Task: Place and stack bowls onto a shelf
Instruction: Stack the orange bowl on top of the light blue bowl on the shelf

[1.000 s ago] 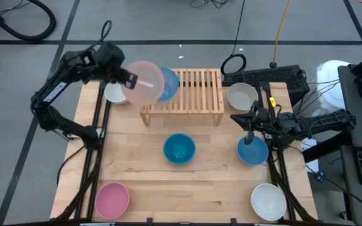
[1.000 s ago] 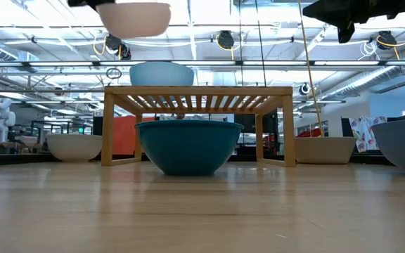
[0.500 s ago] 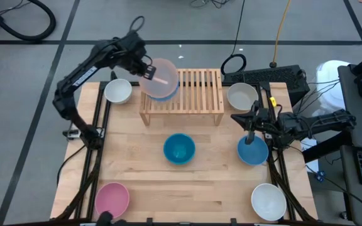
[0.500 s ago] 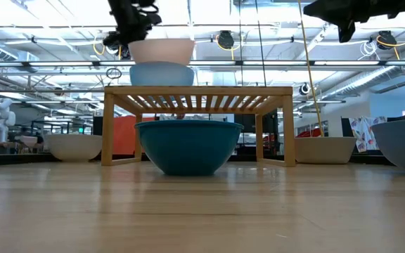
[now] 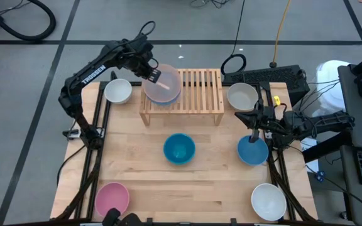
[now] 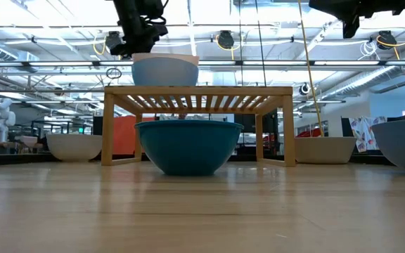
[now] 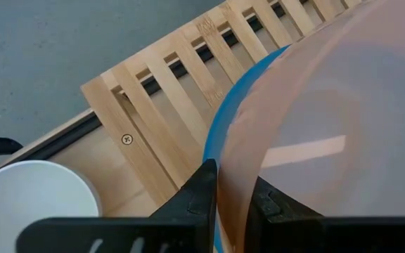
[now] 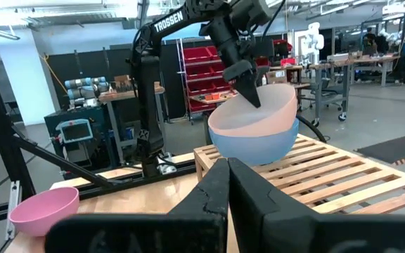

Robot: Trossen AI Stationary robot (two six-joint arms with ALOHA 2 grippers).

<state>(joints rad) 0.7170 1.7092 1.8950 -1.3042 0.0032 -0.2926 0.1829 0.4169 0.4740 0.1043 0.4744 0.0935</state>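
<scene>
Teal bowl point(image 6: 188, 146) sits nearest, before the shelf point(image 6: 198, 95). Up top, the peach bowl point(image 5: 163, 86) nests in a light-blue bowl point(image 6: 164, 72), its rim pinched between the left gripper point(image 5: 154, 76) fingers. Pulling away before letting go could drag the stack off. Right gripper point(image 5: 252, 134) hovers clenched, empty.

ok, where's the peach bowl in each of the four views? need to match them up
High view: peach bowl, upper middle, on the shelf's left end.
Low view: only its rim shows, upper left of centre, nested in the light blue bowl.
Left wrist view: fills the right half, its rim between the left gripper's fingers.
Right wrist view: centre.
Shared landmark: the slatted shelf under the stack.
</scene>
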